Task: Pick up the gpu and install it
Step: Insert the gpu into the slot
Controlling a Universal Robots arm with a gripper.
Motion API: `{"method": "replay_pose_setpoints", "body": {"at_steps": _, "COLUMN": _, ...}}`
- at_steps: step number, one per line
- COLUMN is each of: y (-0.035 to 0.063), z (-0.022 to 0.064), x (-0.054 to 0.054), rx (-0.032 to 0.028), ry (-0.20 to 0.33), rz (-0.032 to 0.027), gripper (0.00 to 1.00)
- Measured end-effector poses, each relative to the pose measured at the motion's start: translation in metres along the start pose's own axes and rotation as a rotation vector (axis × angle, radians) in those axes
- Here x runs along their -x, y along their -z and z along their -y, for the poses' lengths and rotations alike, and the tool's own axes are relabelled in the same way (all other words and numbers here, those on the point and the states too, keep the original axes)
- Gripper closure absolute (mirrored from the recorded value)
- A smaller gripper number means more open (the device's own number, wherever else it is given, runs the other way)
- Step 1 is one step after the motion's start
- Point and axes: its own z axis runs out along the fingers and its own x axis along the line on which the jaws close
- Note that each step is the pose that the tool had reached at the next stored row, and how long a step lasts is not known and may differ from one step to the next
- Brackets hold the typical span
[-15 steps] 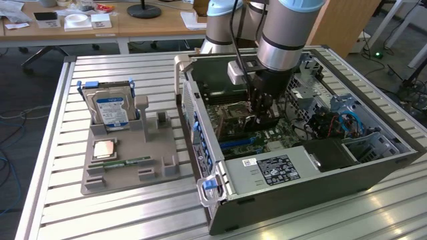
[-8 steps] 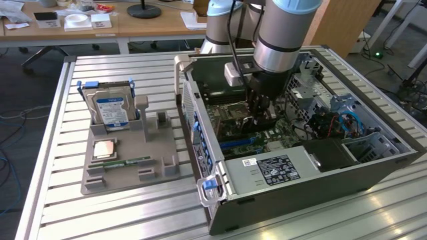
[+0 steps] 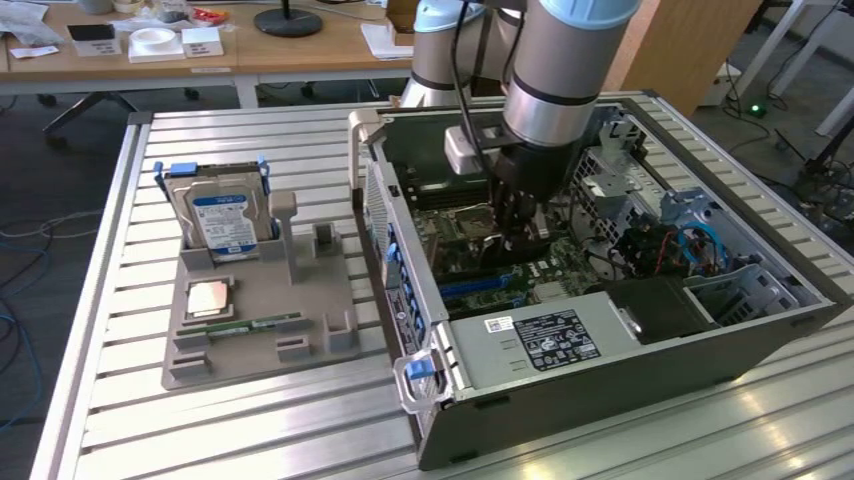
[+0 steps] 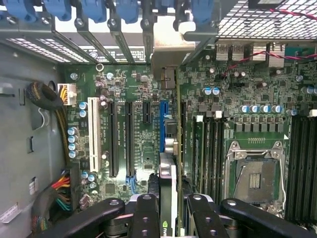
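Gpu on edge over the blue slot

My gripper (image 4: 168, 210) is clamped on the gpu (image 4: 169, 171), with fingers (image 4: 146, 213) on both flats. The card stands on edge beneath me inside the case (image 3: 601, 405). The slot (image 4: 162, 121) shows just beside the card's edge, so I judge it not yet seated. To do this well, hold the card upright, line its edge along the slot, bring its bracket (image 4: 171, 47) to the rear wall, and press straight and evenly.

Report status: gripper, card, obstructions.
Gripper shut on thin green circuit-board card with silver end bracket. Card edge-on by long blue motherboard slot inside open grey computer case; seating cannot be told. No obstruction seen at slot.
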Motion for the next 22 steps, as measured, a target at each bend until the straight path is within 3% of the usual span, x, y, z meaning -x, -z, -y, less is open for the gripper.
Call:
{"method": "replay_pose_setpoints", "body": {"at_steps": 11, "y": -0.0021, "z": -0.0074, "x": -0.0024, "rx": -0.0034, "ry": 0.0, "rz": 0.0002, "gripper": 0.73}}
{"method": "replay_pose_setpoints", "body": {"at_steps": 22, "y": -0.0064, "z": -0.0083, "x": -0.0025, "rx": -0.0037, "ry": 0.0, "rz": -0.0005, "gripper": 0.73}}
